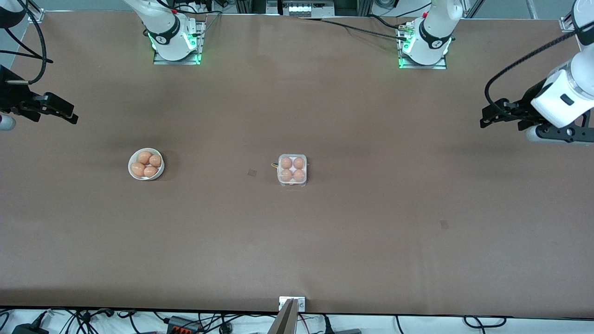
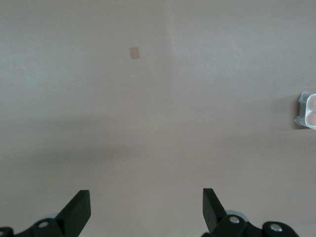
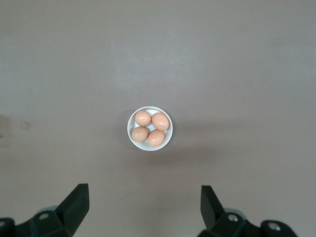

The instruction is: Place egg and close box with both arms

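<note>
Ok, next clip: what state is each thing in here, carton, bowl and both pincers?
box: all four cells filled with eggs; lid looks shut over them, though the clear plastic makes that hard to confirm.
bowl: upright, holding four eggs, toward the right arm's end of the table.
left pincer: open, empty, raised over the left arm's end of the table.
right pincer: open, empty, raised over the right arm's end of the table.

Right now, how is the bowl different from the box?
The bowl is round and white; the box is square and clear. The bowl is open on top, and its eggs lie loose in a heap; the box keeps each egg in its own cell. The bowl sits toward the right arm's end, the box mid-table. Both hold four brown eggs.
</note>
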